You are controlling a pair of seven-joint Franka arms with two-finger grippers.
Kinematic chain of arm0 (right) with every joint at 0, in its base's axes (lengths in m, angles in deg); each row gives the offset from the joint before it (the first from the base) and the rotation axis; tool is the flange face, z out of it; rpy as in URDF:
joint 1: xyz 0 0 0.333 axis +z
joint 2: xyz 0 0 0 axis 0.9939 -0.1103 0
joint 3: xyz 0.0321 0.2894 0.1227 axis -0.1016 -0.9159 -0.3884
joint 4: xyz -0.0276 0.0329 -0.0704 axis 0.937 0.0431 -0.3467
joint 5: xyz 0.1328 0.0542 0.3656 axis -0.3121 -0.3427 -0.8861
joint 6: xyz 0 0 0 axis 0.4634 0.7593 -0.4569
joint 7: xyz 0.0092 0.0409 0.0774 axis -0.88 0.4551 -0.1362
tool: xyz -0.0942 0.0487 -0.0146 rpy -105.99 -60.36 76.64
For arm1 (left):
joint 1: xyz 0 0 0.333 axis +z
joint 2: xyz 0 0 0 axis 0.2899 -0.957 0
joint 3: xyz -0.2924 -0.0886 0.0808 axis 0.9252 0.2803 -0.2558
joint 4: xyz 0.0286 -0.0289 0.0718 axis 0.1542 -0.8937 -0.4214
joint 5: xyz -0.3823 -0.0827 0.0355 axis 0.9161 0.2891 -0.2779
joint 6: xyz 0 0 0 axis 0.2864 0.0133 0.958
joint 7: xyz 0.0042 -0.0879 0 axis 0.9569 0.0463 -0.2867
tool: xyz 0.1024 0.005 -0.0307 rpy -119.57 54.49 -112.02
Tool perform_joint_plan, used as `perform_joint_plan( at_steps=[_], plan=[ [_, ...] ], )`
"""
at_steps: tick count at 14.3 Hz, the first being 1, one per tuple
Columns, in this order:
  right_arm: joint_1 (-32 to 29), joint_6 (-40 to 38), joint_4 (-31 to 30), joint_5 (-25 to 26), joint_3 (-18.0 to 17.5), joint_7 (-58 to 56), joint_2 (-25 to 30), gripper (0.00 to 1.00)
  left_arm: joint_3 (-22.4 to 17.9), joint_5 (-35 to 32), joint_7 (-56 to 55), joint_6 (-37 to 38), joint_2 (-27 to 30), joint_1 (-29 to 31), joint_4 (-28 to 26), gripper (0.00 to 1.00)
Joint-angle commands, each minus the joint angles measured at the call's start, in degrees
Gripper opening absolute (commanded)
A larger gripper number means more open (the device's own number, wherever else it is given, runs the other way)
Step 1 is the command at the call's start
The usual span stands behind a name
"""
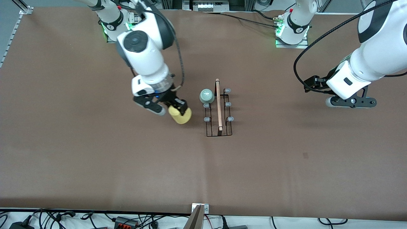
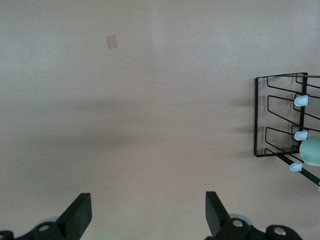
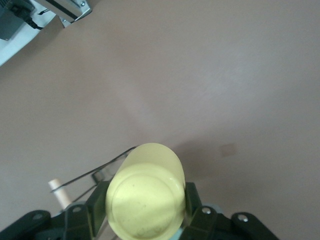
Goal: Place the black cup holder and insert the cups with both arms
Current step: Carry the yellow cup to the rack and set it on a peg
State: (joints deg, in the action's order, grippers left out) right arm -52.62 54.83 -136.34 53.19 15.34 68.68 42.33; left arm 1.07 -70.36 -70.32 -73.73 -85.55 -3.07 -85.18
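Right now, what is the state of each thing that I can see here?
black cup holder: upright on the table.
mint-green cup: upside down on a peg.
yellow cup: held tilted, beside the holder.
right gripper: shut on the yellow cup.
left gripper: open, empty, waiting at the left arm's end.

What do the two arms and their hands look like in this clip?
Both arms are bulky white jointed shells with dark grey joint caps and black cables looped alongside. The right hand and left hand are black two-finger units on grey-black mounts. Green lights glow at both bases.
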Motion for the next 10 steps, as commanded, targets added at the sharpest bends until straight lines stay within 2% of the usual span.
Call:
perform_joint_plan(
  at_steps=[1, 5, 10],
  plan=[
    [3.0, -1.1, 9.2, -0.8, 0.5, 3.4, -6.8, 0.00, 0.2, 1.3, 1.0, -0.1, -0.2, 0.6, 0.4, 1.00],
    [5.0, 2.2, 10.6, -0.8, 0.5, 3.8, -9.4, 0.00, 0.2, 1.3, 1.0, -0.1, -0.2, 0.6, 0.4, 1.00],
    [5.5, 2.4, 10.5, 0.2, 0.6, 3.7, -12.7, 0.00, 0.2, 1.3, 1.0, -0.1, -0.2, 0.6, 0.4, 1.00]
  ],
)
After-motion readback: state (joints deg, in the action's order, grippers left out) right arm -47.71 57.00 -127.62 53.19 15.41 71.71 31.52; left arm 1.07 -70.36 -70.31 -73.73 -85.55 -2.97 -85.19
